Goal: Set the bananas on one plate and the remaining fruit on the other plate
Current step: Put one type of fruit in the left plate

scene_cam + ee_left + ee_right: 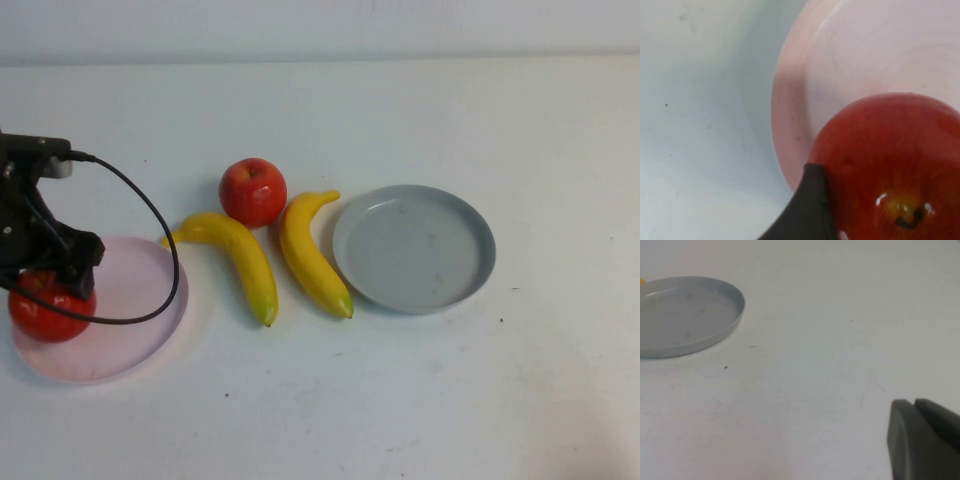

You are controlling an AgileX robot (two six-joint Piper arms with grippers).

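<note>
Right now our left gripper [50, 285] sits over the near-left part of the pink plate [130, 330], its jaws spread wide around a red apple [50, 305] that rests on that plate; in the left wrist view one dark finger [807, 210] lies against the apple's side, so we cannot say for sure whether the fruit is already let go or only loosely bracketed. Our right gripper [925, 440] is pressed shut, hanging over bare table beyond the right side of the grey-blue plate [415, 250], which is empty. What matters for the coming move is the lie of the remaining fruit: the second apple [253, 190] stands to the right of the left gripper and farther back, with the two bananas [270, 255] between the plates, their long axes running roughly front to back with a slight slant. We judge the left arm nearer to that apple, and also to the banana beside the grey-blue plate.
</note>
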